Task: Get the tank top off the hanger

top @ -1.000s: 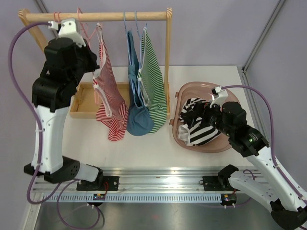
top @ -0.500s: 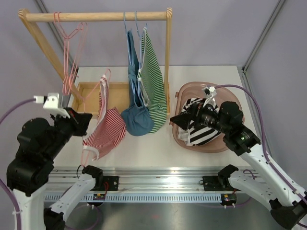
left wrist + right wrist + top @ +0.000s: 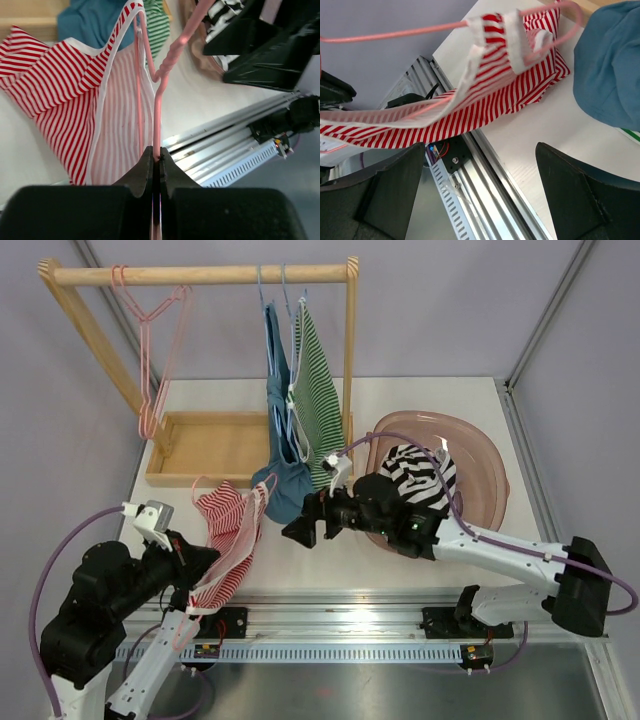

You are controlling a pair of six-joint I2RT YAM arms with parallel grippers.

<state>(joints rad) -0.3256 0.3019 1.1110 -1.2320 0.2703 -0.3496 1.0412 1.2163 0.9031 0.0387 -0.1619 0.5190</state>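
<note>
The red-and-white striped tank top (image 3: 226, 532) hangs on a pink hanger (image 3: 159, 95) low over the table's front left. My left gripper (image 3: 196, 564) is shut on the hanger's wire neck, as the left wrist view (image 3: 156, 156) shows. The top drapes down and partly rests on the table (image 3: 55, 100). My right gripper (image 3: 299, 530) is open and empty just right of the top. In the right wrist view (image 3: 480, 165) its fingers are spread wide, with the top (image 3: 490, 95) and the hanger's wire (image 3: 395, 34) just ahead.
A wooden rack (image 3: 200, 274) carries an empty pink hanger (image 3: 158, 330), a blue top (image 3: 279, 440) and a green striped top (image 3: 320, 405). Its tray base (image 3: 200, 445) sits behind. A pink basin (image 3: 485, 445) at right holds a black-and-white striped garment (image 3: 420, 475).
My left arm dropped from the rack to the table's front left, carrying the hanger with the red top. My right arm swung left out of the basin to beside the top.
</note>
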